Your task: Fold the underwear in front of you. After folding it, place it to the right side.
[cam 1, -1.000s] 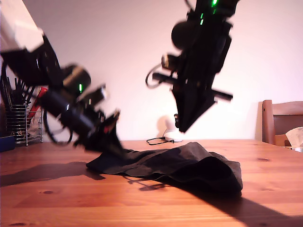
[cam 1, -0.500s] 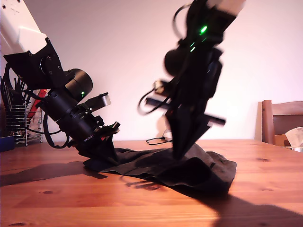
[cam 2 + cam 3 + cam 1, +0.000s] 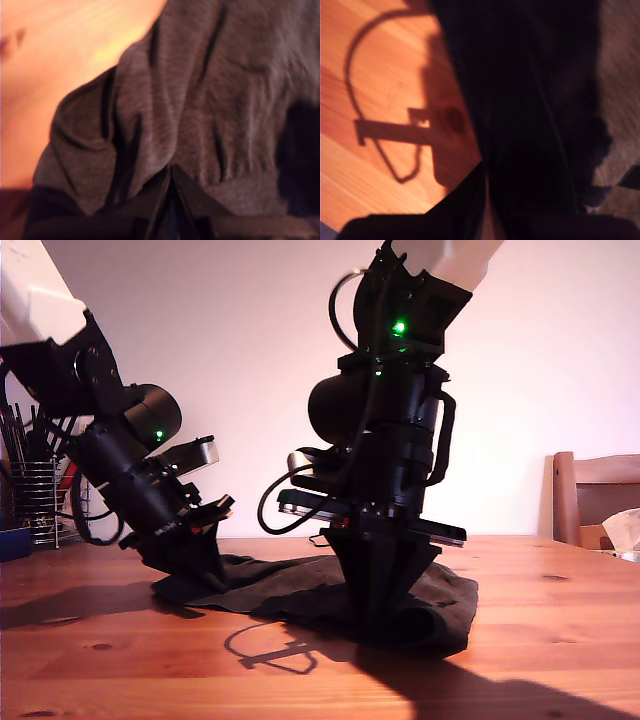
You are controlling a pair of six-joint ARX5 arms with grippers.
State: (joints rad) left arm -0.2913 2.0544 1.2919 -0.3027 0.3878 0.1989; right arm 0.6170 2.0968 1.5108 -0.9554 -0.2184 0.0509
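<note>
Ext. view: underwear (image 3: 300, 585) lies rumpled on wooden table (image 3: 560, 620), both arms down on it. My first gripper (image 3: 200, 565) sits on the cloth end at ext. view's left; my second gripper (image 3: 385, 615) on the end at ext. view's right.

First wrist view adds detail: fingers drawn together to a point on wrinkled grey fabric (image 3: 200, 100), pinching cloth. Second wrist view: tips also together, cloth (image 3: 530, 100) dark in shadow beside them; grip can't tell. Bare table beyond both cloth ends.
</note>
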